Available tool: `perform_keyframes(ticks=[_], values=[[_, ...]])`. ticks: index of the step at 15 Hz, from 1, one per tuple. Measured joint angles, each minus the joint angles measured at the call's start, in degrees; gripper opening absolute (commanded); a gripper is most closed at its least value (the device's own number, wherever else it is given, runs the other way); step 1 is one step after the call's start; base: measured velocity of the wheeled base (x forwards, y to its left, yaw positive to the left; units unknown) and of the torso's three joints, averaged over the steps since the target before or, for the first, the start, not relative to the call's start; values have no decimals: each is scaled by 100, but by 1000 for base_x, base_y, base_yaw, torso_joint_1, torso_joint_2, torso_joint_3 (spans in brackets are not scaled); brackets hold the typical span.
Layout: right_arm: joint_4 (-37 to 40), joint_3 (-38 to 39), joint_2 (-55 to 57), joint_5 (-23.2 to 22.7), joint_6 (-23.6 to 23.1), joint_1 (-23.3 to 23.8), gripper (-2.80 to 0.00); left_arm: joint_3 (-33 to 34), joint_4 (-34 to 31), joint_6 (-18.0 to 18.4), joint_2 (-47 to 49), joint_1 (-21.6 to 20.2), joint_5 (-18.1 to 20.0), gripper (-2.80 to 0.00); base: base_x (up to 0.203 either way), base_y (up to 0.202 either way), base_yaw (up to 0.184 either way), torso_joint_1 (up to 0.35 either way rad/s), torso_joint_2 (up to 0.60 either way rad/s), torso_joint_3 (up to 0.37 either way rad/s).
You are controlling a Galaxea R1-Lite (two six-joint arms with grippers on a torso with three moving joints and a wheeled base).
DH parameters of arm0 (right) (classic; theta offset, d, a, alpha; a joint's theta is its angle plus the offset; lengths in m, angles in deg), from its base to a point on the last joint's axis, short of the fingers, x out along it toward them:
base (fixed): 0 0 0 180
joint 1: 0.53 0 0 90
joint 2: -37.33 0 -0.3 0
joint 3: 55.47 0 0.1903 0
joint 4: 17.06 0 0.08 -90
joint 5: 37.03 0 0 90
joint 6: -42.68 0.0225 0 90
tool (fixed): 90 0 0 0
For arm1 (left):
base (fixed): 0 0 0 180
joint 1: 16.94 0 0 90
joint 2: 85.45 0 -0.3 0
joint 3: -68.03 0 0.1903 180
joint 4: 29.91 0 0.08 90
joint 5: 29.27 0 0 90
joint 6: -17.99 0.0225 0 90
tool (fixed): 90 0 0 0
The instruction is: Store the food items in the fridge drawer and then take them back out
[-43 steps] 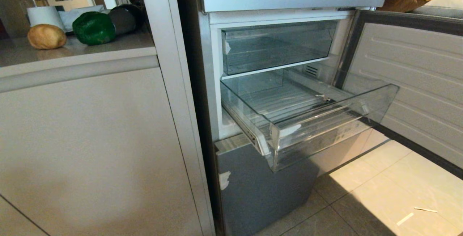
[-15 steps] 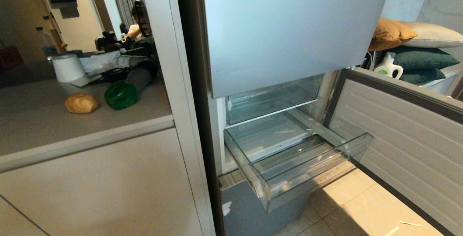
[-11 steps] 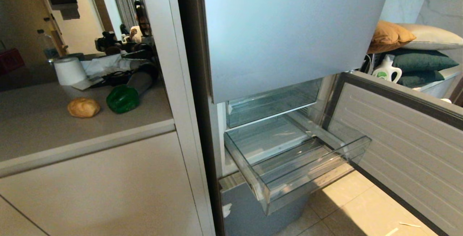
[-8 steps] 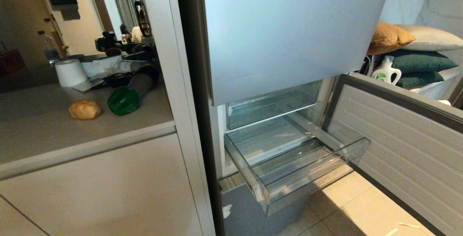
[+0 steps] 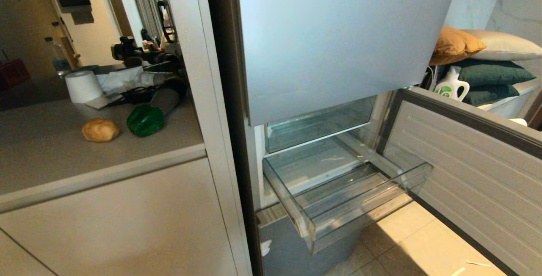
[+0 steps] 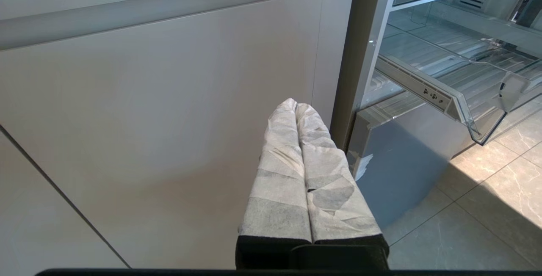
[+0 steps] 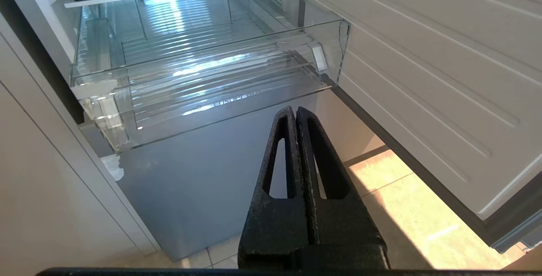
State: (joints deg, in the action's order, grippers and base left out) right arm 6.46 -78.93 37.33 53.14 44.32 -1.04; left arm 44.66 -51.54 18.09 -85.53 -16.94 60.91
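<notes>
Two food items lie on the grey counter [image 5: 51, 157] at the left: a golden-brown roll [image 5: 100, 130] and, beside it, a glossy green pepper [image 5: 145, 120]. The clear fridge drawer [image 5: 360, 212] is pulled out of the fridge and empty; it also shows in the right wrist view [image 7: 211, 77] and the left wrist view [image 6: 457, 98]. Neither arm is in the head view. My left gripper [image 6: 295, 106], wrapped in white tape, is shut and empty, low before the cabinet front. My right gripper [image 7: 295, 111] is shut and empty, below and in front of the drawer.
The middle fridge door [image 5: 474, 157] stands swung open to the right. The top door [image 5: 338, 34] is closed, and the lowest front [image 5: 296, 250] sits under the drawer. A paper roll [image 5: 82, 86] and clutter stand behind the food. Pillows [image 5: 457, 43] and a bottle [image 5: 451, 84] lie beyond the door.
The whole head picture has slid downward as the camera rose; the counter top now shows more fully. The food, drawer and door have kept their places.
</notes>
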Motion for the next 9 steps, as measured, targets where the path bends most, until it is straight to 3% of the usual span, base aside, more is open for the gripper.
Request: perform_keyframes(ticks=[9], values=[[2, 0, 0, 1, -7, 0, -280, 0, 0, -2, 0, 0, 0, -280, 0, 0, 0, 0, 0, 0]])
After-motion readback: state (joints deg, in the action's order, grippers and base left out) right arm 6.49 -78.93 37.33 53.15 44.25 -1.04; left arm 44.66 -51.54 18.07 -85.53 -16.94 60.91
